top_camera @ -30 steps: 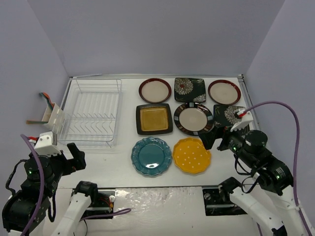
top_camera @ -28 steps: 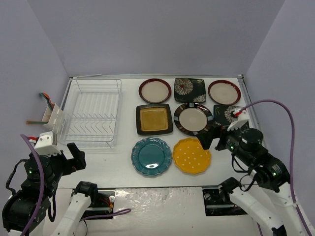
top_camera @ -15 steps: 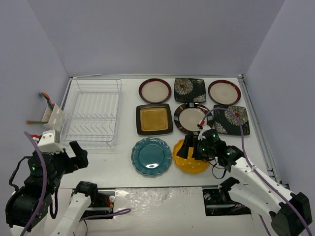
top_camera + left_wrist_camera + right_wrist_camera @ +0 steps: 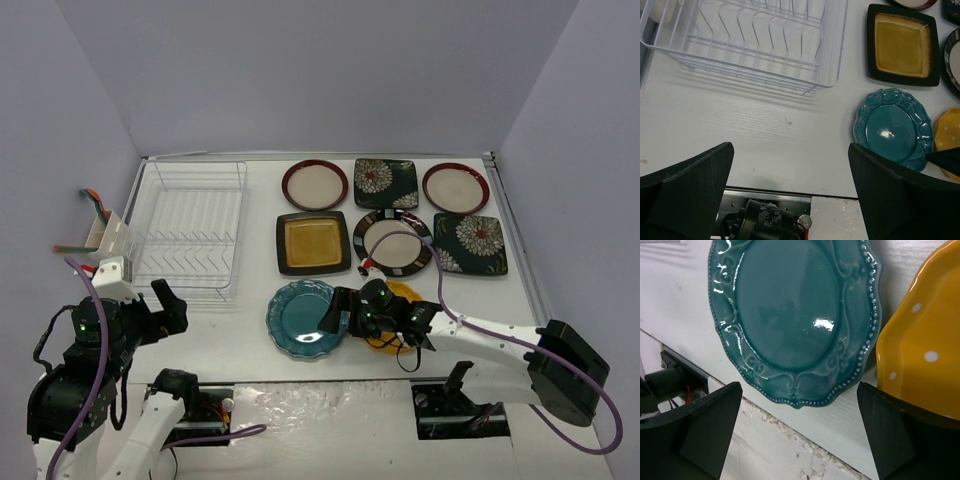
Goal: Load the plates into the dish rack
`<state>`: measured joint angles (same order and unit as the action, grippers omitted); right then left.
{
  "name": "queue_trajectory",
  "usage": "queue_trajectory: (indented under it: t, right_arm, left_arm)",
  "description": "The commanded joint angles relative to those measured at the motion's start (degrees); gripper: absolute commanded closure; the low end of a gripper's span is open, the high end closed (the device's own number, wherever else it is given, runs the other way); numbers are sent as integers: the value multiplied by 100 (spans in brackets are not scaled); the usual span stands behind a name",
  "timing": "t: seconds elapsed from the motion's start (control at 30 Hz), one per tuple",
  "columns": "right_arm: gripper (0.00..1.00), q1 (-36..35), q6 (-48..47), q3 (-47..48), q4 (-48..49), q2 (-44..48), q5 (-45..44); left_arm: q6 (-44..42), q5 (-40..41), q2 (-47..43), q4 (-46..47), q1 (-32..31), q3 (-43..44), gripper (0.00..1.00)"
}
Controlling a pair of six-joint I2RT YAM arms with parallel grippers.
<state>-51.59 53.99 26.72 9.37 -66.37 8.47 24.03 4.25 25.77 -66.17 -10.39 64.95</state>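
The clear wire dish rack [image 4: 190, 228] stands empty at the left and shows in the left wrist view [image 4: 755, 40]. Several plates lie flat to its right. The scalloped teal plate [image 4: 298, 318] and the yellow dotted plate [image 4: 405, 293] are nearest. My right gripper [image 4: 337, 312] is open and low over the teal plate's near right rim [image 4: 790, 320], with the yellow plate [image 4: 925, 350] to its right and its arm covering much of that plate. My left gripper [image 4: 166, 306] is open and empty above bare table in front of the rack.
Behind lie a black-amber square plate [image 4: 313, 242], a dark-rimmed round plate [image 4: 393, 242], two red-rimmed round plates [image 4: 315, 184] and two black floral squares [image 4: 386, 182]. A utensil caddy [image 4: 108, 235] hangs on the rack's left side. The table's front edge [image 4: 790, 192] is close below.
My right arm has swung left and down from the right side, across the yellow plate, to the teal plate. My left gripper has shifted slightly up and right.
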Motion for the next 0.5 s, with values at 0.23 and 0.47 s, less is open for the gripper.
queue_trajectory:
  t: [0.23,0.47]
  right_arm:
    - [4,-130,759,43,625,-632,-720]
    - [4,-156,938,-119,703,-850,-1163]
  left_arm:
    - [76,-252,456,845,-7,29,3]
    - [94,-417,492,976,-7,-137,3]
